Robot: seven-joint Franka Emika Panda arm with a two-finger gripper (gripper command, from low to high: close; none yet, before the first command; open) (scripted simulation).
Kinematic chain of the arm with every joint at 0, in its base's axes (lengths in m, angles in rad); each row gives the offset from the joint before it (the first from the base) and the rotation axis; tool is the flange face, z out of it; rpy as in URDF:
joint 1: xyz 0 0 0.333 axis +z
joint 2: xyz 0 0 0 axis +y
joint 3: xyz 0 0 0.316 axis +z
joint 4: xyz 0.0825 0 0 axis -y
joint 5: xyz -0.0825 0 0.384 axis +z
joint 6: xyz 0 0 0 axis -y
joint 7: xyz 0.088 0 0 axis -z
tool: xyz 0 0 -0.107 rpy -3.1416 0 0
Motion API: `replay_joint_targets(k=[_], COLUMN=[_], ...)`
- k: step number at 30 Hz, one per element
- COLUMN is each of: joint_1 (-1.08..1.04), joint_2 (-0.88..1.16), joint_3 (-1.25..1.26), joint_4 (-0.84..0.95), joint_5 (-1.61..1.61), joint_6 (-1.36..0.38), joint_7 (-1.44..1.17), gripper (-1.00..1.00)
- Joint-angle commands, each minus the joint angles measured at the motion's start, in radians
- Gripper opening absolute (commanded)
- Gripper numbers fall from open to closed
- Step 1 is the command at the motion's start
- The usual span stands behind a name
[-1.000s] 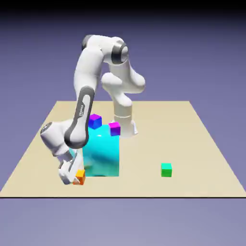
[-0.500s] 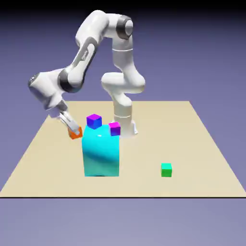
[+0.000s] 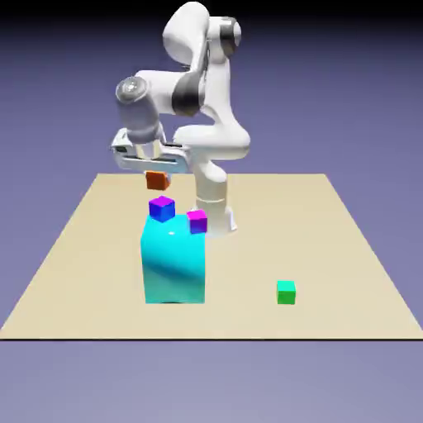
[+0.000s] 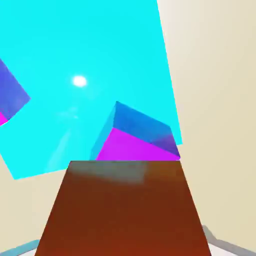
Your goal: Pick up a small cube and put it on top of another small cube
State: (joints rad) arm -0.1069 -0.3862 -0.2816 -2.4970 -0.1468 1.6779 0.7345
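My gripper [image 3: 157,173] is shut on the tiny orange cube [image 3: 157,179] and holds it in the air just above the deep-blue cube [image 3: 162,208], with a small gap between them. The blue cube rests on top of the big cyan block [image 3: 173,264]. In the hand view the orange cube [image 4: 122,210] fills the bottom and hides nearly all of both fingers. Right beyond it lies the blue cube [image 4: 137,135] on the cyan block's top face [image 4: 90,55].
A magenta-pink cube [image 3: 197,221] sits at the cyan block's back right corner; it probably shows as the corner at the hand view's left edge [image 4: 10,95]. A green cube [image 3: 286,292] lies on the tan table [image 3: 330,248] toward the exterior view's right.
The arm has lifted the orange cube from the table beside the cyan block's front left, swung it up, and brought it over the blue cube.
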Motion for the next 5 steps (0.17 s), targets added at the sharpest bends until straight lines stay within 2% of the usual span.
replay_joint_targets(k=[1, 2, 5], joint_1=[-0.002, -0.002, 0.002], joint_2=[-0.001, -0.001, 0.001], joint_3=[-0.003, -0.003, 0.003], joint_4=[-0.033, -0.033, 0.039], joint_5=[-0.006, -0.006, 0.002], joint_6=[0.032, 0.032, -0.038], joint_7=[0.002, 0.002, -0.001], gripper=[-1.00, 1.00, 1.00])
